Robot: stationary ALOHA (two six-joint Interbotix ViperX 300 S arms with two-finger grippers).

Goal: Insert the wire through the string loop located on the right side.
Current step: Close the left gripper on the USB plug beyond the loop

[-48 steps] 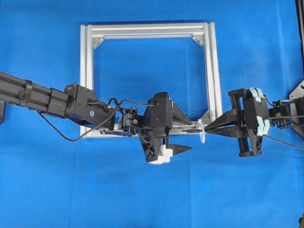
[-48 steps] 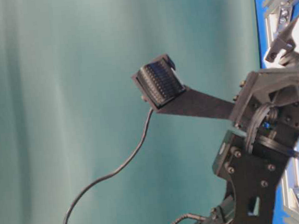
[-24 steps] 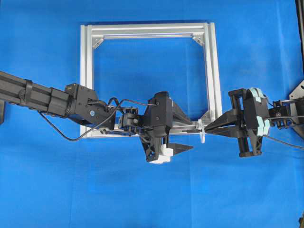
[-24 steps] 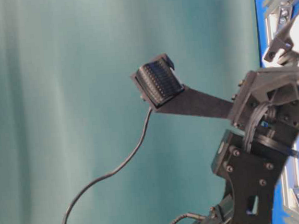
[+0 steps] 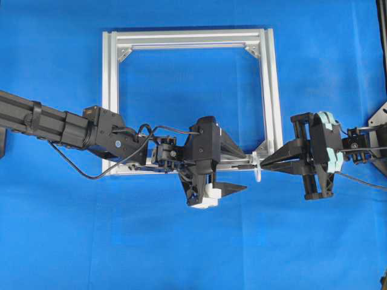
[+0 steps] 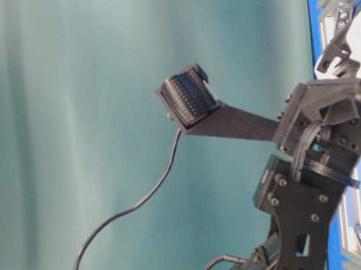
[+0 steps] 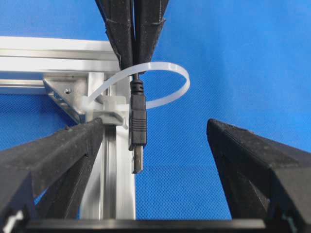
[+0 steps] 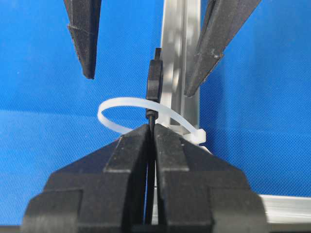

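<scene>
wire: thin black cable w/ a small plug tip (image 7: 137, 128). Plug pokes thru the white loop, toward the L gripper. It sits over the frame's bottom right corner, just above the bar.
wire vs R gripper: pinched just behind the plug. In R wrist view the cable runs btwn the two black fingers (image 8: 127, 160) and the plug sticks out past the tips.
wire vs L gripper: plug hangs in the gap btwn the L fingers (image 7: 58, 155), closer to the one on the left of that view. Not touching either one.
string loop: white thin band (image 7: 163, 77), fixed to the frame at the bottom right corner. It rings the cable right where the plug starts. In top view it shows as a small white bit (image 5: 258, 166) btwn the 2 grippers.
R gripper: (image 5: 266, 164) pressed tight on the wire, tips right next to the loop.
L gripper: (image 5: 245, 172) spread wide, holds nothing. One finger lies along the bottom bar, the other is off the frame over the blue cloth.
L arm: long reach from the left edge, lying low along the frame's bottom bar, hand pointing right.
R arm: comes in from the right edge, hand pointing left at the corner. The 2 grippers face each other, nose to nose, near but apart.
frame: silver square of metal bars (image 5: 110, 90) on the blue cloth (image 5: 193, 254).
side view: only the L arm's black parts and one of its cables show; wire & loop can't be seen there.
</scene>
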